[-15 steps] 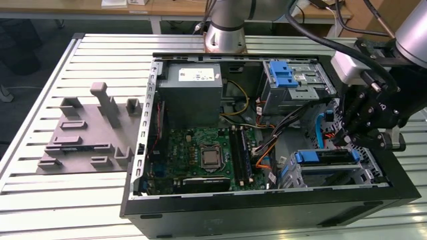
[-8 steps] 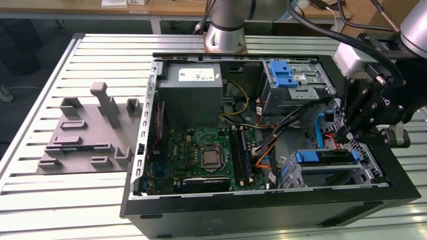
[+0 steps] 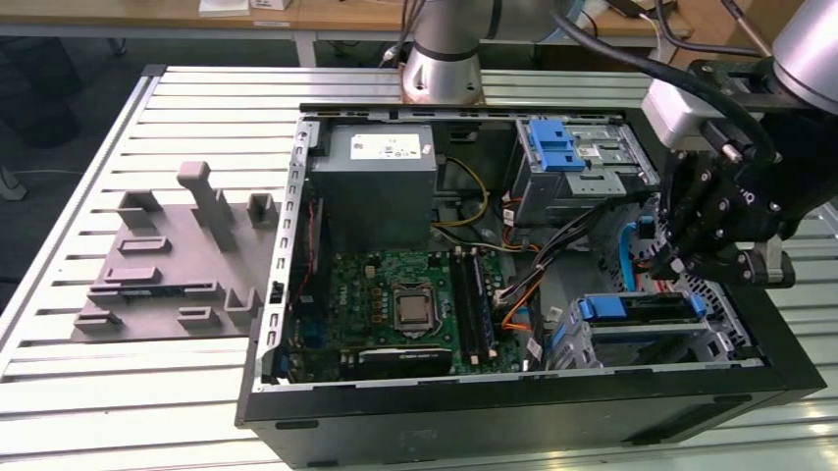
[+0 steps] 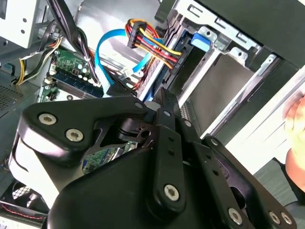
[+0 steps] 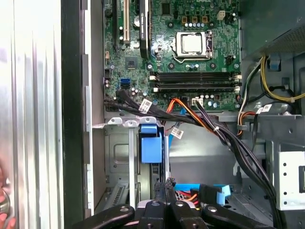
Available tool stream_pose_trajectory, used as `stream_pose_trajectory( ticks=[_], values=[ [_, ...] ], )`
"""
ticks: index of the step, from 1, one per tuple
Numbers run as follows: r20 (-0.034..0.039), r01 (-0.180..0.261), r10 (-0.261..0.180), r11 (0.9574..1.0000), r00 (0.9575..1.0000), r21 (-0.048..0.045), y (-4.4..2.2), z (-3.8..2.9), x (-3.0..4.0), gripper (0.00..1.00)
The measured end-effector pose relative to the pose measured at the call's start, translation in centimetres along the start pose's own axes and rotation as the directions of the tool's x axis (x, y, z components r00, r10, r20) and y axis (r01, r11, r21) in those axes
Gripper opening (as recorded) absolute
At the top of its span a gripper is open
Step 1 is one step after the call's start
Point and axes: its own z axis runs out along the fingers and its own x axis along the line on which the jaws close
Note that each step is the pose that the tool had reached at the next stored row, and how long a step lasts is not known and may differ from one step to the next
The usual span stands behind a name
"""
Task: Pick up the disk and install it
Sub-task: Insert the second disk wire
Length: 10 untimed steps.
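Slatted aluminium tabling (image 3: 78,392) is carrying the open computer case (image 3: 524,412), and the arm is reaching into its corner on the exterior view's right. The gripper (image 3: 678,263) is hanging there with its fingers (image 5: 164,191) drawn together, nothing showing between them. What I am taking for the disk (image 3: 645,320) is sitting on edge in the lower bay, its blue end tab (image 5: 148,149) facing the motherboard (image 3: 406,309). Its long axis is running across the exterior view, left to right. It is lying directly beneath the fingertips, very near; whether they are touching I cannot tell.
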Motion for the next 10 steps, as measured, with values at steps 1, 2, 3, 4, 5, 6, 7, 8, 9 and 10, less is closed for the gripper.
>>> stream_pose_trajectory(
  ticks=[1,2,3,4,5,6,7,8,9,10],
  values=[
    [0.0,0.0,0.0,1.0,1.0,0.0017,0.13,-0.01,0.01,0.11],
    [-0.0002,0.0,0.0,1.0,1.0,0.0033,0.25,-0.05,0.01,0.11],
    [-0.0001,0.0,0.0,1.0,1.0,0.0045,0.35,-0.12,0.02,0.11],
    [0.0002,0.0,0.0,1.0,1.0,0.0053,0.43,-0.24,0.01,0.11],
    [0.0002,0.0,0.0,1.0,1.0,0.0059,0.48,-0.39,0.01,0.11],
    [0.0002,0.0,0.0,1.0,1.0,0.0065,0.52,-0.56,0.01,0.11],
    [0.0003,0.0,0.0,1.0,1.0,0.0068,0.56,-0.75,0.01,0.11],
    [0.0003,0.0,0.0,1.0,1.0,0.0072,0.58,-0.97,0.01,0.11],
    [0.0003,0.0,0.0,1.0,1.0,0.0074,0.61,-1.18,0.0,0.11],
    [0.0005,0.0,0.0,1.0,1.0,0.0077,0.64,-1.38,0.0,0.11]
  ],
)
